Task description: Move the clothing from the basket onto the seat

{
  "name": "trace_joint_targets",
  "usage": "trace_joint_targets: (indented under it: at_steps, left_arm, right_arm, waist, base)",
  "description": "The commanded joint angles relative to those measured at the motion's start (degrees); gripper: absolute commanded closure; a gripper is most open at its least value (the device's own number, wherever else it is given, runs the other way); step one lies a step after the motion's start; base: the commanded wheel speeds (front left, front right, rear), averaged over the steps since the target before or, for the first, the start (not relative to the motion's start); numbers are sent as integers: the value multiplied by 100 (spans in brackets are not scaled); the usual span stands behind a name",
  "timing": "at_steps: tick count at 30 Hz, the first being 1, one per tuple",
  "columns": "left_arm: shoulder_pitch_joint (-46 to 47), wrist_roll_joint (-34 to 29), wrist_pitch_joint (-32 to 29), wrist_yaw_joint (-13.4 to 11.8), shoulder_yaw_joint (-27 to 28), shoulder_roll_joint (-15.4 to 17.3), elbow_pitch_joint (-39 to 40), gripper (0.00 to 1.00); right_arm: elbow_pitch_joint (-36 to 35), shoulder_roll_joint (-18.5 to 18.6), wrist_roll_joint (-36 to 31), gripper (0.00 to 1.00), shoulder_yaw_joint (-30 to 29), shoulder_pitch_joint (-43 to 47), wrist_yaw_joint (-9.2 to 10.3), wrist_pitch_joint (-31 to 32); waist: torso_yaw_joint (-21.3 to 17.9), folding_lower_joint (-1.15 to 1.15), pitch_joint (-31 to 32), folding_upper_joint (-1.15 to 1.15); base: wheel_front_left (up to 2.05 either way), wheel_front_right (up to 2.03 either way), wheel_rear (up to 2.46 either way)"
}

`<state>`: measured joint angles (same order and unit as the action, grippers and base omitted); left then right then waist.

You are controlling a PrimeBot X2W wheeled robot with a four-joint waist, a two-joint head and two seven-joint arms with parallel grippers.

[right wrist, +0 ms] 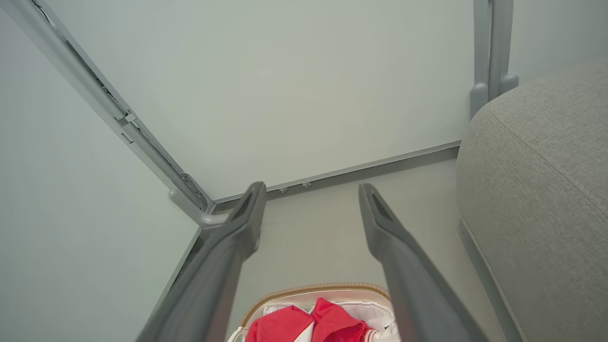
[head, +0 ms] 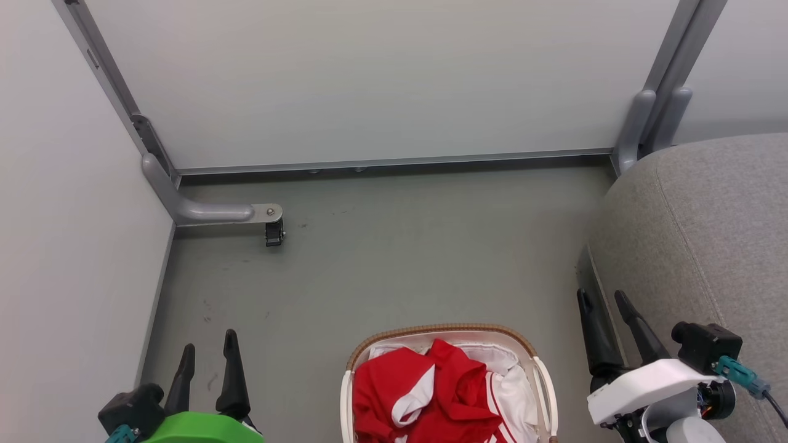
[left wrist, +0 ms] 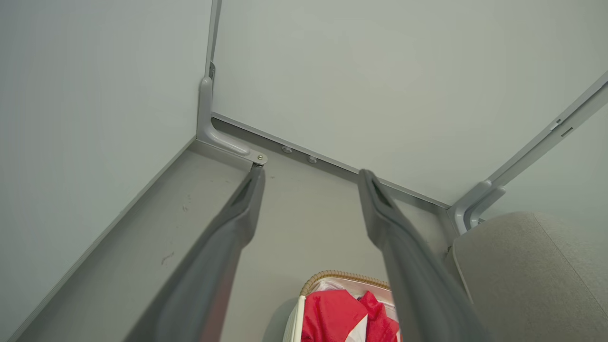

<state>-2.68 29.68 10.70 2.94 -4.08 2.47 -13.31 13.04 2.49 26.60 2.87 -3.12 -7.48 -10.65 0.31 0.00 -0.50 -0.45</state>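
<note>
Red clothing [head: 431, 394] with white trim lies bunched in the off-white basket [head: 544, 376], which stands on the floor at the bottom centre of the head view. The grey seat [head: 708, 234] fills the right side, its cushion edge just right of the basket. My left gripper [head: 209, 344] stands open at the lower left, well left of the basket, with nothing between its fingers. My right gripper [head: 603, 296] is open at the lower right, between basket and seat. Both wrist views show the clothing [left wrist: 332, 316] [right wrist: 304, 325], the basket rim [left wrist: 332, 275] [right wrist: 313, 289] and the seat [left wrist: 532, 270] [right wrist: 541, 180] beyond open grippers [left wrist: 308, 175] [right wrist: 308, 187].
Pale partition panels [head: 369, 80] close off the far side and the left. A grey metal foot [head: 215, 213] with a small black caster juts onto the floor at the left corner. Bare grey floor [head: 400, 258] stretches between the basket and the far panel.
</note>
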Motion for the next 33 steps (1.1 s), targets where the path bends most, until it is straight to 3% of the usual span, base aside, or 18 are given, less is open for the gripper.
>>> trace_joint_targets:
  at_steps: [1, 33]
  left_arm:
    - [-31, -150, 60, -29, -20, 49, 13, 0]
    - [-166, -1406, 417, -102, -224, 59, -251, 0]
  right_arm:
    - [-21, 35, -133, 0, 18, 32, -3, -63]
    - [94, 54, -1464, 0, 250, 90, -1, -421]
  waist:
    - [1, 0, -1, 31]
    - [19, 0, -17, 43]
  base:
    - [0, 0, 0]
    - [0, 0, 0]
